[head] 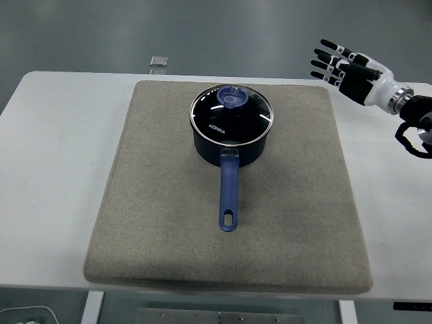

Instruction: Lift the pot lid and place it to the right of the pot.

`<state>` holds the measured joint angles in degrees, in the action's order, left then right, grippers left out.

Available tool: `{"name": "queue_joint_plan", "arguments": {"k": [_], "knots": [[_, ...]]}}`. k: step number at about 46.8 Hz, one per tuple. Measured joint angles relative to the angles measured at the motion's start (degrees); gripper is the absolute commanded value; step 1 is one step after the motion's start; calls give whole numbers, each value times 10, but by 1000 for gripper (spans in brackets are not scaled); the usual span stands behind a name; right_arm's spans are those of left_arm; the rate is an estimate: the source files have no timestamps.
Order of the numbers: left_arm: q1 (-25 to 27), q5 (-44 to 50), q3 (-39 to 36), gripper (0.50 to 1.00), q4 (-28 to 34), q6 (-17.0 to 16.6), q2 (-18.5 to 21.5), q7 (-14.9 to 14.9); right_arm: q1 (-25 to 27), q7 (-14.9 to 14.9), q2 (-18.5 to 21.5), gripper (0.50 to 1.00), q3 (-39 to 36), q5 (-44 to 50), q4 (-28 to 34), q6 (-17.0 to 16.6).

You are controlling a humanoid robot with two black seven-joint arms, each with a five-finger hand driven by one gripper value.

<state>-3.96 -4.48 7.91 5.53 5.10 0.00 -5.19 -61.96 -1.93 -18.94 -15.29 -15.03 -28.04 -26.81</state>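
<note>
The pot [229, 135] sits on the mat [229, 229] with its lid [231, 112] still on. The right hand [351, 67] hovers well to the right, fingers [329, 55] apart, empty. It should descend squarely over the knob [233, 98] before pinching.

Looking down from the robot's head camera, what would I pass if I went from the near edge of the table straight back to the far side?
Bare table → near edge of the grey mat → pot handle → pot with its lid on → a strip of bare table at the far edge.
</note>
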Motion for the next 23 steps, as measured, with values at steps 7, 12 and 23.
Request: {"name": "queue_joint_plan", "arguments": {"k": [7,12,23], "knots": [[-1,0,0,1000,0,0,0,0,0,-1,0,911,-1,0,0,2],[0,0,0,1000,1,0,0,0,0,-1,0,911,-1,0,0,2],[7,0,0,1000,-1,1,0,0,-1,-1,0,911,-1,0,0,1]]}}
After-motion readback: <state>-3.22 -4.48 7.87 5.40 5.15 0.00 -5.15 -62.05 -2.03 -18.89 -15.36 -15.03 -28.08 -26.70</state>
